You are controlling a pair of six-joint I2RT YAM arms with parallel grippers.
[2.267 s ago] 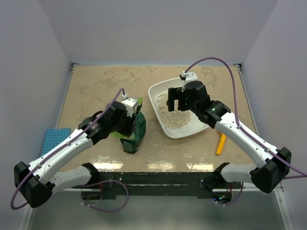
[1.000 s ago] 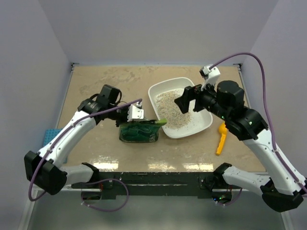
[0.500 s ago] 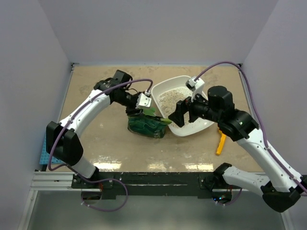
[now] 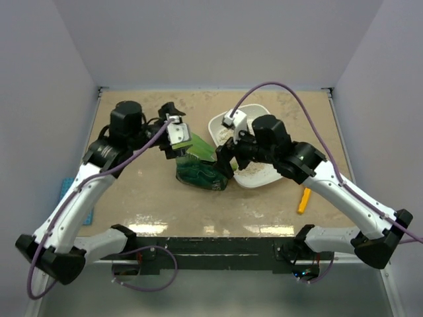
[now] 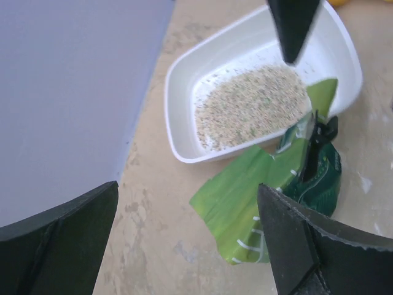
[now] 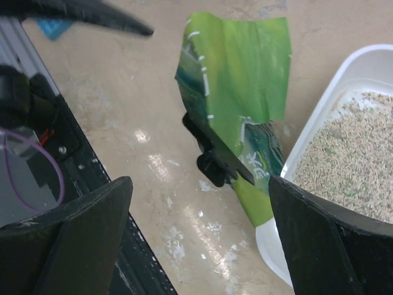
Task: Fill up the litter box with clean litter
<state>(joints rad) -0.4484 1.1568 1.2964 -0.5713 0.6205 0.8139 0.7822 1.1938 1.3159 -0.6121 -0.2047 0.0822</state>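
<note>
Looking down from the top camera, I see the litter box (image 4: 264, 183) on the right half of the desk (image 4: 132, 112), toward the far side, with my right arm (image 4: 330, 181) crossing over most of it. Litter (image 5: 252, 114) lies in a loose heap along the middle of the box (image 5: 179, 117); the white floor shows bare around it.

A green bag (image 4: 198, 173) lies on its side at the centre of the desk, just left of the box. Its pale green flap (image 5: 245, 203) points to the far side of the desk, and on my right wrist view the bag (image 6: 239, 80) touches the box rim (image 6: 325, 104). A small black piece (image 6: 215, 157) sits on the bag; I cannot tell what it is.

My left jaws hang spread wide well above the far left end of the bag, their fingers (image 5: 61, 246) well apart and nothing pinched between them. My right jaws are spread wide too, fingers (image 6: 319, 246) apart, hovering over the bag where it meets the box, gripping nothing. One right fingertip (image 5: 291, 27) shows over the box on my left wrist view.

An orange tool (image 4: 304, 198) lies on the desk, near and right of the box. A blue pad (image 4: 67, 191) sits at the desk's left edge, partly behind my left arm (image 4: 79, 198).
</note>
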